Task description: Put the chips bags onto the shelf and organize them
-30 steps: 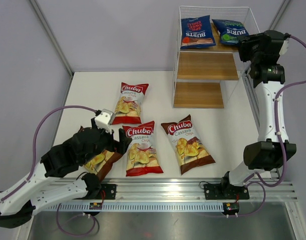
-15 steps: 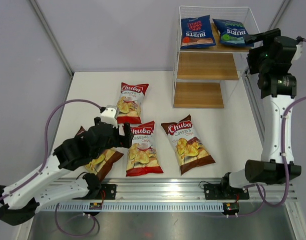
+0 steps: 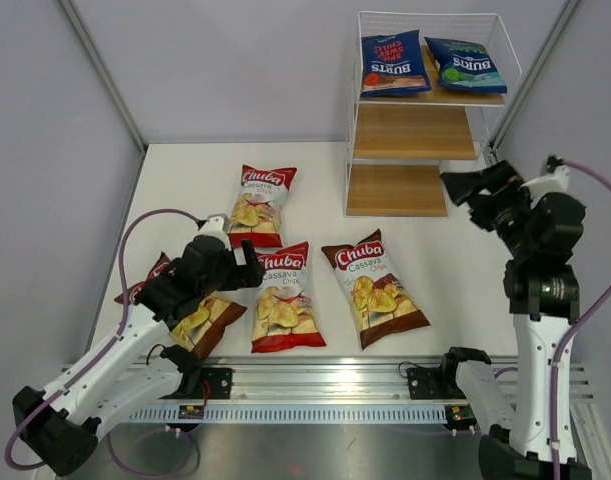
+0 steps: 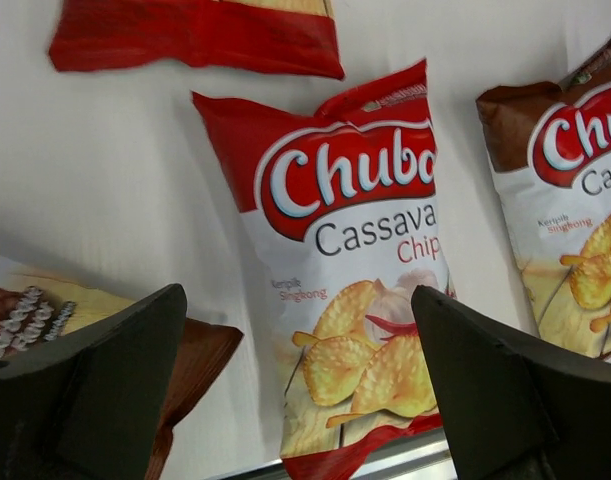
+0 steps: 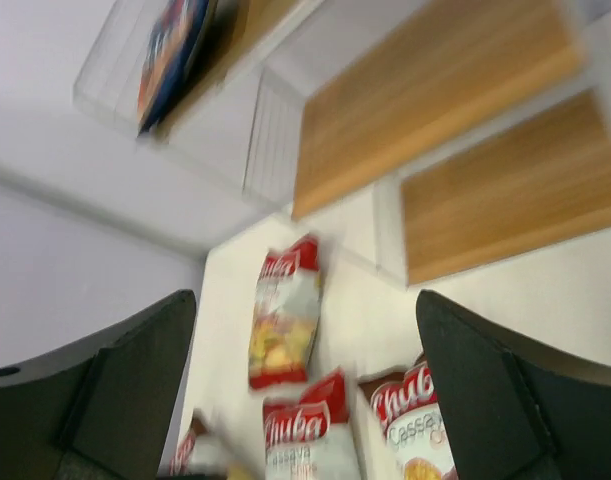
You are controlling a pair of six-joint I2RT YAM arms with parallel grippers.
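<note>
The shelf stands at the far right, and two dark-blue chips bags lie side by side on its top tier. On the table lie a red-and-white bag, a second red-and-white bag and a brown bag. Another brown bag is partly hidden under my left arm. My left gripper is open, hovering over the near red-and-white bag, which shows between its fingers. My right gripper is open and empty, in the air beside the shelf's lower tiers.
A metal rail runs along the table's near edge, with both arm bases on it. Grey walls close in the left and the back. Bare white table lies between the brown bag and my right arm.
My right gripper opened and drew back and down from the top tier, leaving the blue bag there. My left gripper came down, over the near red-and-white bag.
</note>
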